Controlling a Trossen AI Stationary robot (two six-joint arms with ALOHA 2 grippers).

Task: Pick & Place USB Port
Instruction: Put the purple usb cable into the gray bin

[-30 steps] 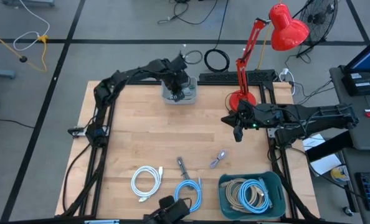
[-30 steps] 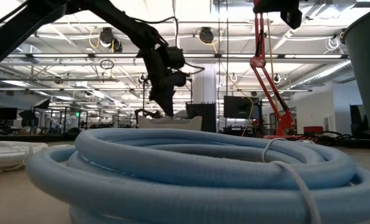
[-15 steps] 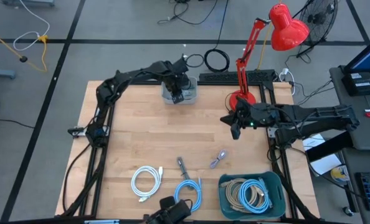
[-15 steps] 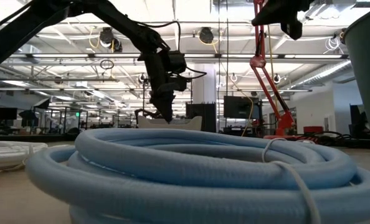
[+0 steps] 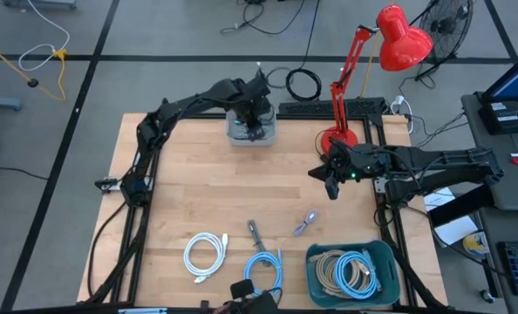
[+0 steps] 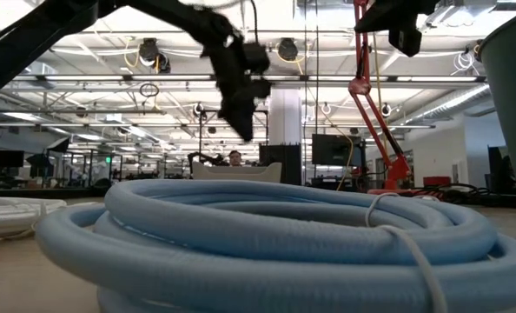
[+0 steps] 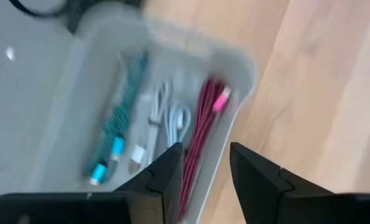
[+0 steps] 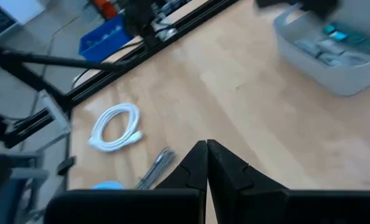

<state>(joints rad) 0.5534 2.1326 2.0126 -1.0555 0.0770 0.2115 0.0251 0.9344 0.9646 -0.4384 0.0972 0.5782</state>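
Grey tray (image 5: 252,133) at table's far edge: 4 USB cables in it – 1 teal (image 7: 114,147), 2 white (image 7: 162,121), 1 red (image 7: 203,127). L gripper (image 5: 257,112) above tray, fingers apart, empty. R gripper (image 5: 330,185) right of tray, fingers closed, empty. No legible writing.

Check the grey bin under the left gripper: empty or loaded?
Loaded. The left wrist view shows the grey bin holding a teal cable, white cables and a red cable. The left gripper hangs open above it.
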